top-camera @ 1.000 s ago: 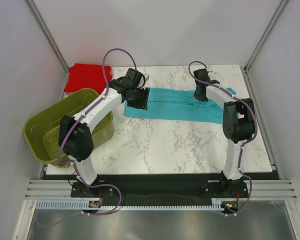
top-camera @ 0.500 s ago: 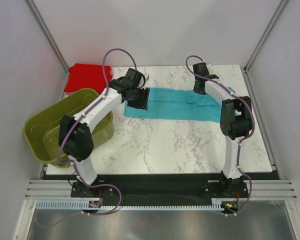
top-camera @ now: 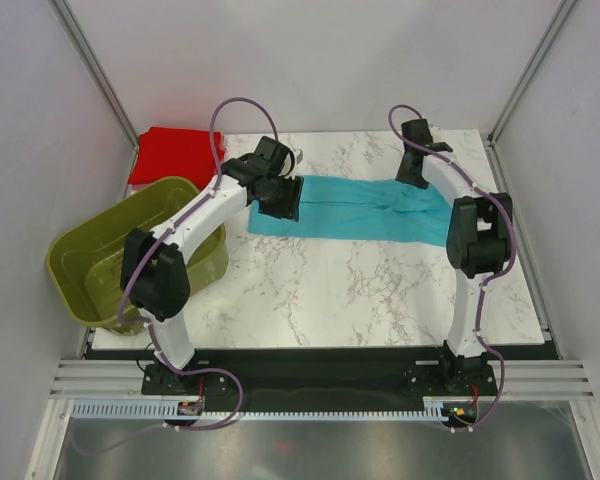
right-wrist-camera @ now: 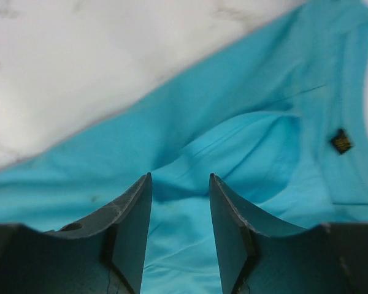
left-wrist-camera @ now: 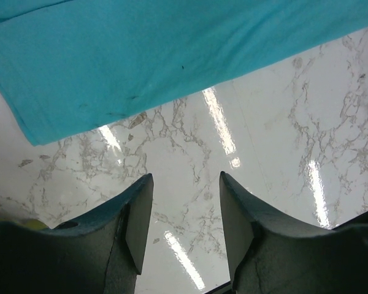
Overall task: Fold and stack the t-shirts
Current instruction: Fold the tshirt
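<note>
2 shirts are in view. the turquoise shirt (top-camera: 360, 212) lies flat on the desk (top-camera: 330, 290) as a long band across its far half, running from the middle-left over to the right side. a few creases gather near its right end. the red shirt (top-camera: 175, 152) is a flat square bundle at the far left corner, well apart from the turquoise one. the green basket (top-camera: 85, 275) sits just in front of it at the desk's left edge.

the left arm (top-camera: 205, 205) reaches over the basket's far corner to the left end of the turquoise shirt. in the wrist view the left jaws stand well apart with nothing between them. they hang over bare marble, with the shirt's edge just beyond the tips.

the right arm (top-camera: 460, 190) bends toward the far right of the desk, its wrist above the right end of the same shirt. the right jaws are parted too, about as wide as the left pair looks. turquoise cloth fills the gap behind them, but no fold is caught between them and they hold nothing. whether the tips touch the cloth, i cannot tell. a small dark tag (right-wrist-camera: 340, 141) shows on the shirt to the right of these jaws, near a curved seam.
</note>
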### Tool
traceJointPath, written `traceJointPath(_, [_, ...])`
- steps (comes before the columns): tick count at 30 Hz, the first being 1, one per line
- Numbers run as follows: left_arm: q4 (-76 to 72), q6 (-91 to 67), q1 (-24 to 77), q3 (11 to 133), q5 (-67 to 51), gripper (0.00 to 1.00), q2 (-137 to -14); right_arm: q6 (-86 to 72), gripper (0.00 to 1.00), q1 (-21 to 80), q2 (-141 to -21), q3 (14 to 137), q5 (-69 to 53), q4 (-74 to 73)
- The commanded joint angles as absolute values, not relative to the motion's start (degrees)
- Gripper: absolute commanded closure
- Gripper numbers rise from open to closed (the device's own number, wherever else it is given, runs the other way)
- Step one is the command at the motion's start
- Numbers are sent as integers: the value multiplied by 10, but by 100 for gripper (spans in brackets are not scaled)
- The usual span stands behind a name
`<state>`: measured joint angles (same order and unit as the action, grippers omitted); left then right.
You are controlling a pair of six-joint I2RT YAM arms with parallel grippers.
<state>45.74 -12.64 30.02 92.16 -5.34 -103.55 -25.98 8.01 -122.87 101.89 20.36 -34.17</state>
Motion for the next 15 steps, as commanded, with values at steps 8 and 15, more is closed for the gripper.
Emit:
traceJointPath(8, [443,-155,309,1014,-99,45,-1136,-330,50,-40,-1212,1052,219,-388])
traceJointPath(15, [443,-156,308,1047,-89,45,-1193,-323,53,-47,-1246,1081,207,-388])
